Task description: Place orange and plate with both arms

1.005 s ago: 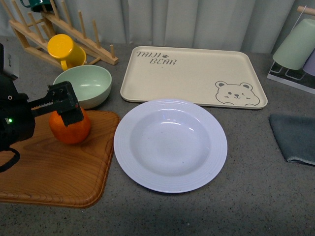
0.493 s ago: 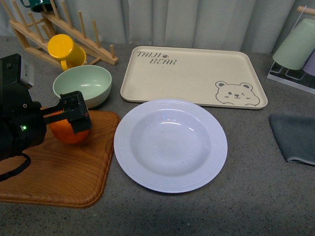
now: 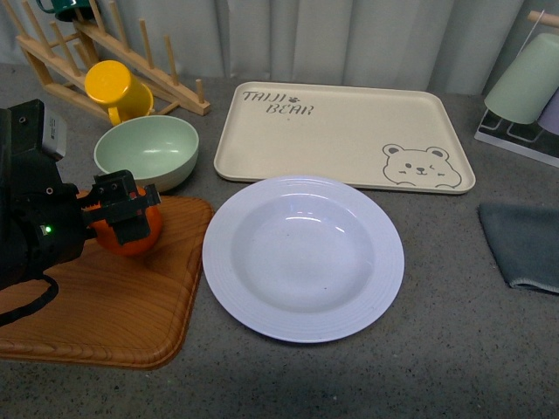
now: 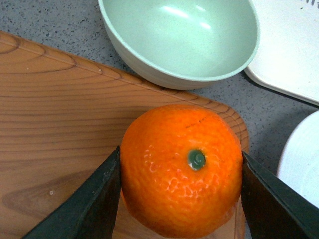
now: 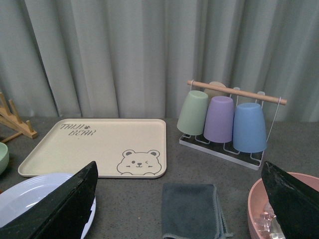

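Note:
The orange (image 3: 131, 234) sits on the wooden board (image 3: 105, 297) at the left, and my left gripper (image 3: 125, 214) is shut on it. In the left wrist view the orange (image 4: 182, 167) fills the gap between the two dark fingers (image 4: 82, 206), its green stem spot facing the camera. The pale lavender-white plate (image 3: 303, 257) lies on the grey table to the right of the board, nothing on it. Its edge shows in the right wrist view (image 5: 35, 199). My right gripper (image 5: 179, 214) is open, held high above the table's right side, and is out of the front view.
A mint-green bowl (image 3: 147, 151) stands just behind the board. A yellow mug (image 3: 115, 89) hangs on a wooden rack (image 3: 61, 52). The beige bear tray (image 3: 342, 135) lies behind the plate. A grey cloth (image 3: 522, 243), a cup rack (image 5: 227, 122) and a pink bowl (image 5: 259, 209) are at the right.
My left gripper came lower over the orange and closed on it. The orange stays on the board. The plate has not moved.

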{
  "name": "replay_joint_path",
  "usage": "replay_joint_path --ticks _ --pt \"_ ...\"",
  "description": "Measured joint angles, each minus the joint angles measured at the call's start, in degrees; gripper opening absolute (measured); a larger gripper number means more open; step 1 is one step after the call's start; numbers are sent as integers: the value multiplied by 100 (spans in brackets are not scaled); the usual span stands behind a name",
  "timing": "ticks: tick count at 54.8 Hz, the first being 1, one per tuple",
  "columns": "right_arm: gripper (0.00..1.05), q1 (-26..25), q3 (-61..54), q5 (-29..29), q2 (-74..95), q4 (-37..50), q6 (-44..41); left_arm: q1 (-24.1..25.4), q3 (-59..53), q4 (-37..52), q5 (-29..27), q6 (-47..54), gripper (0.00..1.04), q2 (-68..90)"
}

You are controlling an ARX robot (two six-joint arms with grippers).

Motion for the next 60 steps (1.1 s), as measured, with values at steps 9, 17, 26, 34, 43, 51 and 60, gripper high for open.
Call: replay_joint_path --ticks 9,17,26,34,43,51,60 --pt "96 0 0 0 0 0 0 -382 -2 -83 -33 -20 60 -509" --pt "96 0 0 0 0 0 0 -1060 236 -264 -177 -162 60 -540" --pt "96 0 0 0 0 0 0 -1576 605 -417 -229 -273 60 -304" --pt "96 0 0 0 0 0 0 -1812 931 -542 -238 -317 60 -46" --pt "96 0 0 0 0 0 0 -1928 1147 -673 -293 -308 60 240" --pt "96 0 0 0 0 0 0 -1985 1185 -730 -291 -306 60 487" --pt "96 0 0 0 0 0 0 -2055 1235 -791 -293 -319 60 634"
